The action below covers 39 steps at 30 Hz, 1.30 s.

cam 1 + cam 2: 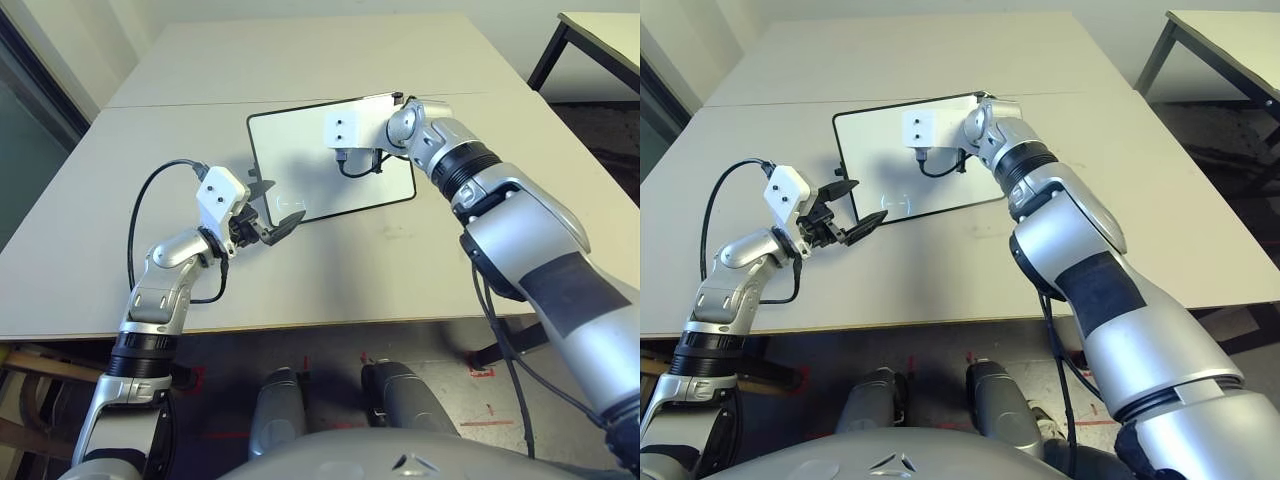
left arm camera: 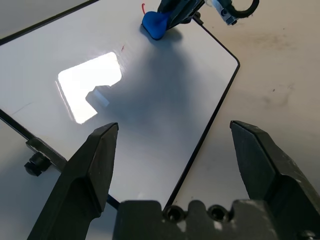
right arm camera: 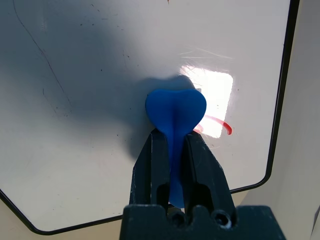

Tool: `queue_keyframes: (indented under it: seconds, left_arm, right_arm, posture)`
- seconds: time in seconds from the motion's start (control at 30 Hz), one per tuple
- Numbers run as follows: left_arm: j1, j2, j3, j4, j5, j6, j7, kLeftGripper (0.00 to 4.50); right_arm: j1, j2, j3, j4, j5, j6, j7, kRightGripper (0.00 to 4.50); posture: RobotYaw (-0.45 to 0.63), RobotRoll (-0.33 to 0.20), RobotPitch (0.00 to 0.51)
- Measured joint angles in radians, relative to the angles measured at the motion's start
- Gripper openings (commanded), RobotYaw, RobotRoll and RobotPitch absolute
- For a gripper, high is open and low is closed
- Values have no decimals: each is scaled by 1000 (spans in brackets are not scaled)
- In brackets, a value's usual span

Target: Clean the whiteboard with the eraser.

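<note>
Right hand (image 3: 172,150) around blue eraser (image 3: 175,112)

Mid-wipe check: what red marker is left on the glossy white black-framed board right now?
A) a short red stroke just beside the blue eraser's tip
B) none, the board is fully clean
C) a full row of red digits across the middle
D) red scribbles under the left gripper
A: the right wrist view shows a short curved red stroke beside the small blue bone-shaped eraser, which the right gripper clamps against the glossy white black-framed whiteboard.

The scene was bright and evenly lit from above. The glossy white whiteboard with thin black frame (image 3: 75,125) showed a strong patch of glare, and a soft grey shadow fell around the small blue eraser (image 3: 175,112). The pale table (image 1: 400,270) carried faint arm shadows. The pictures were sharp.
</note>
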<state>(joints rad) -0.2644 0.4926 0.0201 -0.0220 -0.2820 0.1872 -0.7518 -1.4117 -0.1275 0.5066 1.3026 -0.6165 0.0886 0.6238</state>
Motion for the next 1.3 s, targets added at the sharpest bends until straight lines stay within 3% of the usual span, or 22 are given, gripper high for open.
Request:
queue_keyframes:
  seconds: [0.53,1.3]
  left_arm:
    - [-4,-6,-1,3,1,0,-3,4500]
    - [2,-22,-2,1,1,0,14,4500]
  right_arm:
    - [0,-109,33,23,-35,16,-37,124]
    - [-28,-13,-32,37,16,41,-14,123]
  posture:
    - [-32,0,49]
    - [13,0,54]
